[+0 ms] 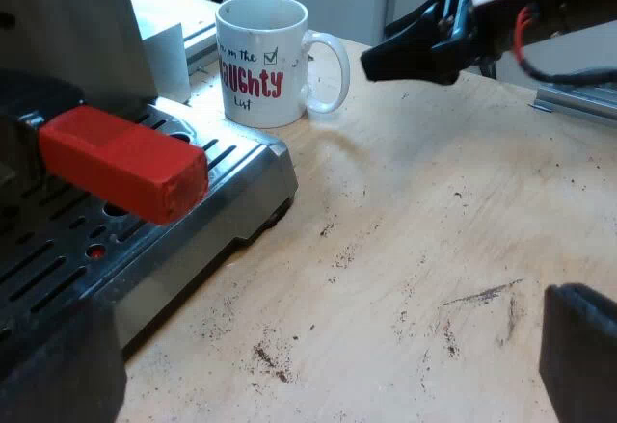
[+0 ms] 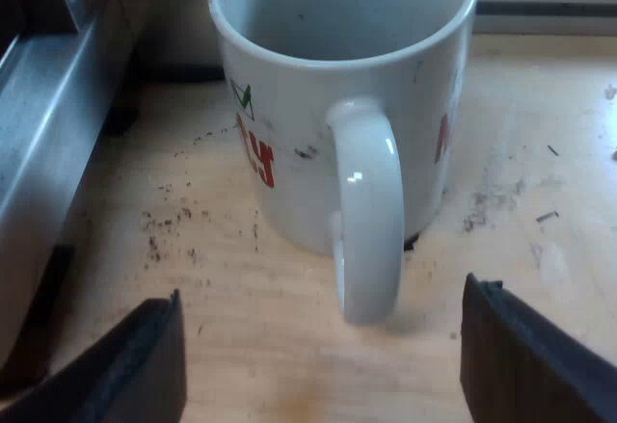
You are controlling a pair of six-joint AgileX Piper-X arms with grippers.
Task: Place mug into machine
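1 white mug (image 1: 260, 62) with red lettering stands upright on the wooden table (image 1: 434, 230). It sits just beside the corner of the drip tray (image 1: 227, 168) of the espresso machine (image 1: 58, 38), not on the tray. The mug's handle (image 2: 371, 211) points away from the machine, toward the right gripper (image 2: 323, 307). That gripper is released: its 2 fingers (image 2: 125, 365) are spread wide, and the handle lies just ahead of the gap between them, untouched. The red handle end (image 1: 125, 163) of the holder juts out over the slotted tray. The left gripper (image 1: 318, 375) hangs near the machine's front, over the tray's edge and the table. Its 2 fingers sit wide apart, released and empty. Dark coffee grounds (image 1: 270, 360) are scattered on the table beside the tray and around the mug's foot.
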